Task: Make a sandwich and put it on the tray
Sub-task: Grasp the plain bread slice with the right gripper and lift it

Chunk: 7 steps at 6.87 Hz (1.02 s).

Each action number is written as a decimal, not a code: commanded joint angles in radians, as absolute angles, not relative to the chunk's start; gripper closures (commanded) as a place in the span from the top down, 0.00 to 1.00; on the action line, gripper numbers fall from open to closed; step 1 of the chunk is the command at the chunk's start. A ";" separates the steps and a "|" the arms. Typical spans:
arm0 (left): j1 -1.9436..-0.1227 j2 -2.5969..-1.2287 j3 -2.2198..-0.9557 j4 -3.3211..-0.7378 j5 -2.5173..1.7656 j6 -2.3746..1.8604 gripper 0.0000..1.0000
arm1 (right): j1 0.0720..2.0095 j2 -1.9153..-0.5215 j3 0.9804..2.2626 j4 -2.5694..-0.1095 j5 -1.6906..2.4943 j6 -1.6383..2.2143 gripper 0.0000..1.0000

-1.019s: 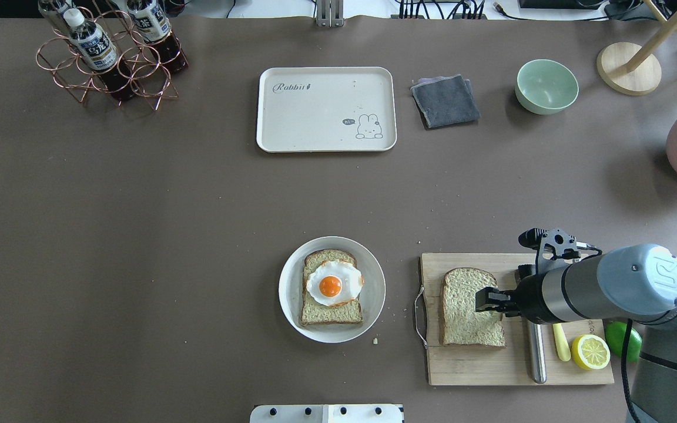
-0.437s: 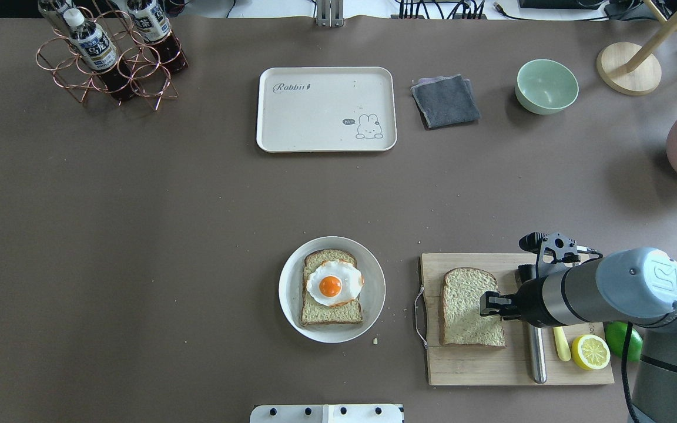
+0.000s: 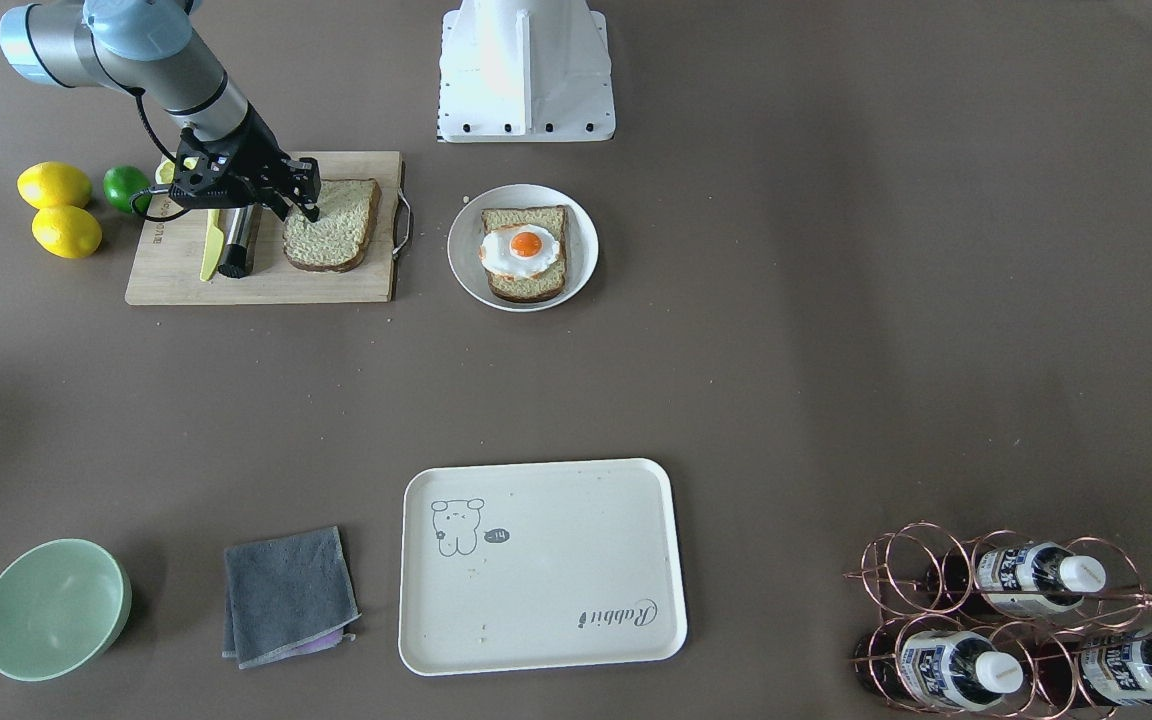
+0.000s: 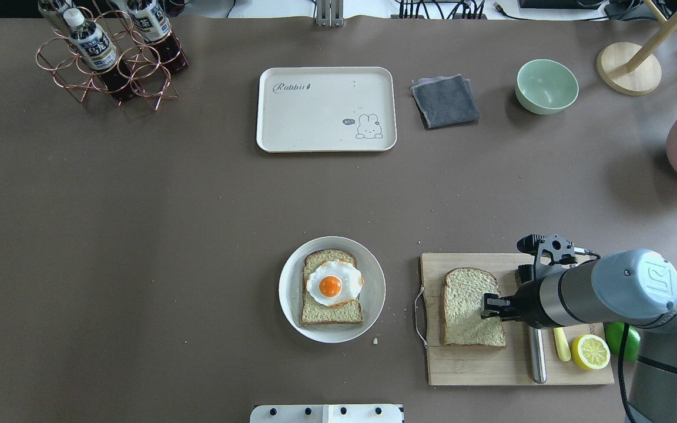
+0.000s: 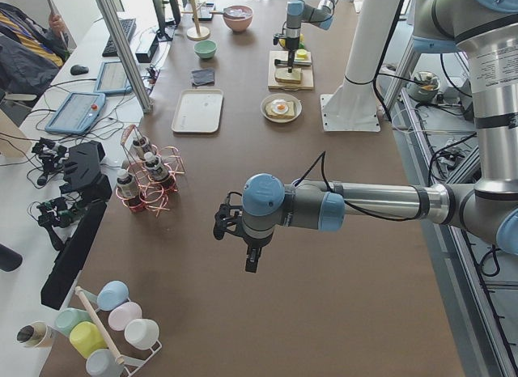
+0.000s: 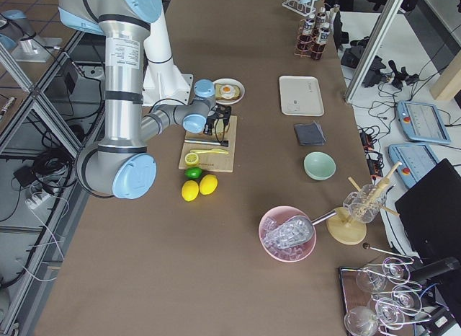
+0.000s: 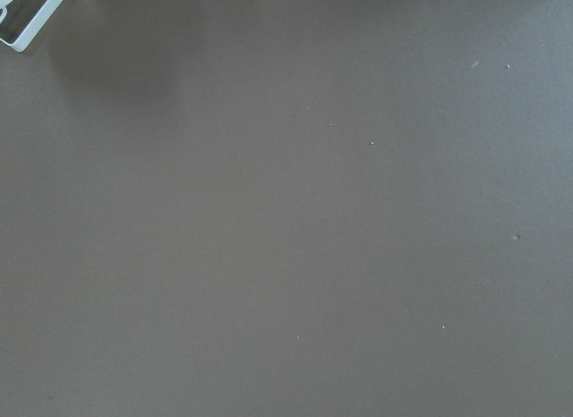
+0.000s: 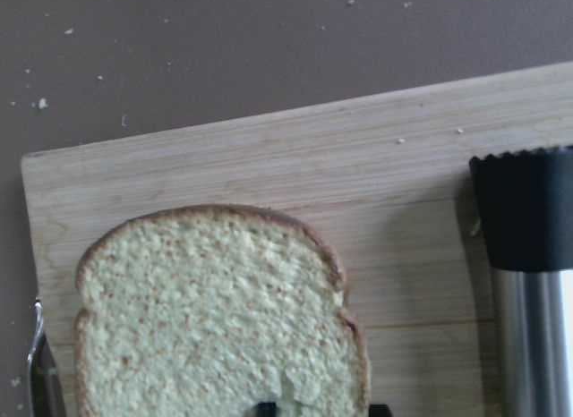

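Bread slice (image 4: 462, 308) flat on cutting board (image 4: 473, 370), right tool (image 4: 484, 306) down at its arm-side edge, jaws slightly parted, grip unclear

- Right arm (image 4: 573, 291) comes in low from the right edge of the overhead view, forearm roughly level, wrist tipped forward and down.
- Right gripper (image 4: 487, 306) sits low with its fingers a bit apart. Only the dark fingertips (image 8: 267, 406) peek in at the bottom of its wrist view.
- Left arm (image 5: 372, 203) is stretched out level, well off to its own side.
- Left gripper (image 5: 252, 262) hangs pointing straight down. Can't tell if it's parted or closed.
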<state>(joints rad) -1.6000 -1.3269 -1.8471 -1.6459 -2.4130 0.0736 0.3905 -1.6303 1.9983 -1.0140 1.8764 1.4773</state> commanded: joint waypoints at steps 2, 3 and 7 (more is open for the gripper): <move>-1.600 -1.327 -1.847 -1.646 -2.413 0.074 0.97 | 0.390 -1.625 2.000 -1.012 1.879 1.477 0.00; -1.600 -1.325 -1.847 -1.646 -2.413 0.074 0.97 | 0.412 -1.603 2.011 -1.014 1.893 1.477 0.00; -1.600 -1.325 -1.844 -1.646 -2.413 0.074 0.97 | 0.419 -1.325 1.935 -1.014 1.888 1.493 0.00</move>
<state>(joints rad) -1.6000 -1.3259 -1.8441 -1.6459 -2.4129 0.0736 0.4185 -1.4197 1.9796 -1.0134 1.8889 1.4876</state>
